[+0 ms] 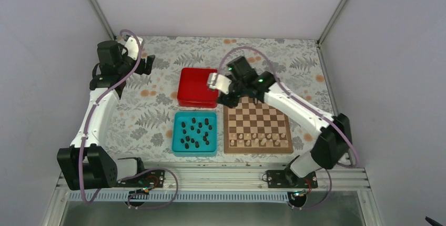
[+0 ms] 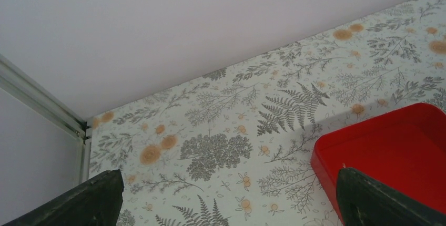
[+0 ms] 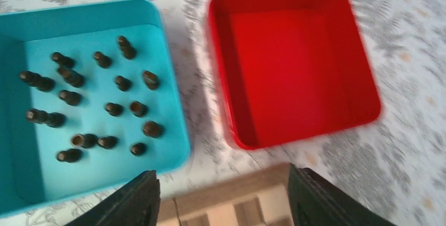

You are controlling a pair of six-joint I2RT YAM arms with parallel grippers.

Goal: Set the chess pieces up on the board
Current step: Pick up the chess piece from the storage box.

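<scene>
Chess pieces (image 3: 122, 83) look tiny, dark, seemingly upright in tray (image 3: 105, 176).

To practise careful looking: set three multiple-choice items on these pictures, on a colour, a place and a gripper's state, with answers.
1. The empty box is: A yellow, B green, C red.
2. The dark chess pieces stand: A in that box, B in the teal tray, C in neither.
3. The right gripper is: A open and empty, B shut on a piece, C shut on the box.
Answers: C, its walls and floor are red; B, they stand on the tray's floor; A, its jaws stand wide apart, nothing between.
</scene>
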